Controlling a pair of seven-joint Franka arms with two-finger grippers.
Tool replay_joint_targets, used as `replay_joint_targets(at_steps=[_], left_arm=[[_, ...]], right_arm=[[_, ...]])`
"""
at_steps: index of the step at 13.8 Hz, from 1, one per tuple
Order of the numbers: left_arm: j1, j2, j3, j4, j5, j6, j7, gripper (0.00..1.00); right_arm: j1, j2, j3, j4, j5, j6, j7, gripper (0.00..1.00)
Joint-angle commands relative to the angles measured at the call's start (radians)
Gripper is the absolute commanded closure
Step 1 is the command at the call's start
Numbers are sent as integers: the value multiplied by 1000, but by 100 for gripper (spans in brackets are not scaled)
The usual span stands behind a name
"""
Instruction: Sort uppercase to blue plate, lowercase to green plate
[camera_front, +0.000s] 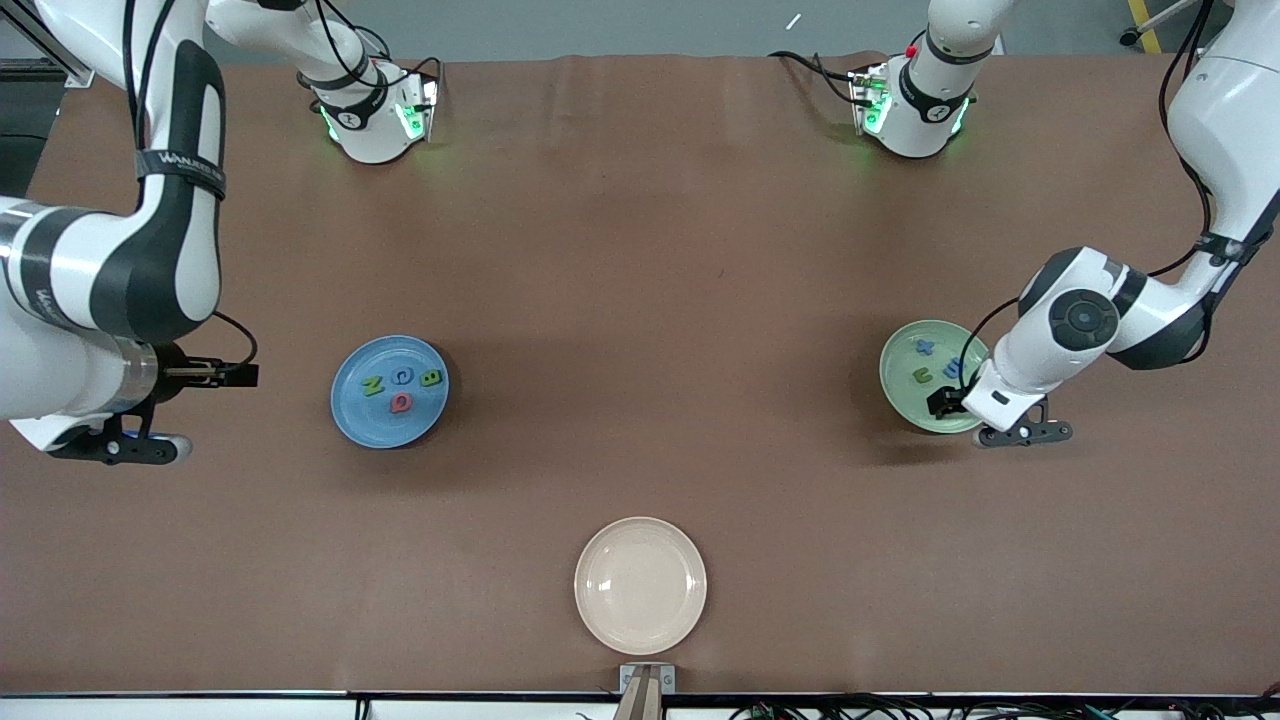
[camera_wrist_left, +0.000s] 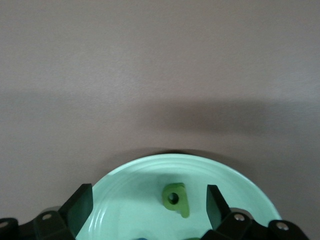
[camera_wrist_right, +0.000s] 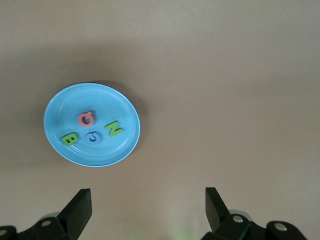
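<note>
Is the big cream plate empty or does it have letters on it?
Empty. The round cream plate shows only its bare glossy surface, with no foam letters on it.

three plates (camera_front: 640, 585), eight foam letters (camera_front: 401, 388), two arms (camera_front: 1085, 330)

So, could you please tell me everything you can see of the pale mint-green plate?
The round, shallow, pale mint-green plate looks glossy, with faint concentric rings inside its rim. It lies flat on the brown table toward the left arm's end. Small foam letters lie in it: a blue x, a green u and a green letter with a hole; another blue one is partly hidden. The open left gripper hangs just over it, astride that green letter.
</note>
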Motion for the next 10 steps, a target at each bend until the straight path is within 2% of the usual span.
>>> replay_joint_targets(at_steps=[1,3,4,5,7,8,9,10], left_arm=[[-55,-51,18,46,-192,-7,146,0],[-169,-123,131,59,-355,-10,236,0],[-247,-164,209,59,-441,-10,289,0],[-348,-215,305,56,-546,-10,341,0],[-534,-296,499,45,-707,-10,448,0],[-626,-339,606,36,-778,-11,505,0],[-679,-376,672,24,-819,-25,546,0],[-694,-416,699,19,-835,-54,577,0]], right_arm=[[-2,-52,-4,-6,13,-14,-7,0],[-17,-64,-2,-9,12,-14,-4,0],[-52,-73,13,-9,18,-16,6,0],[-87,-84,54,-9,18,-20,13,0],[-231,-135,239,-7,1,-19,94,0],[-287,-156,325,-12,-40,-17,139,0],[-336,-179,414,-15,-107,-13,168,0],[-388,-198,494,-18,-145,-13,179,0]])
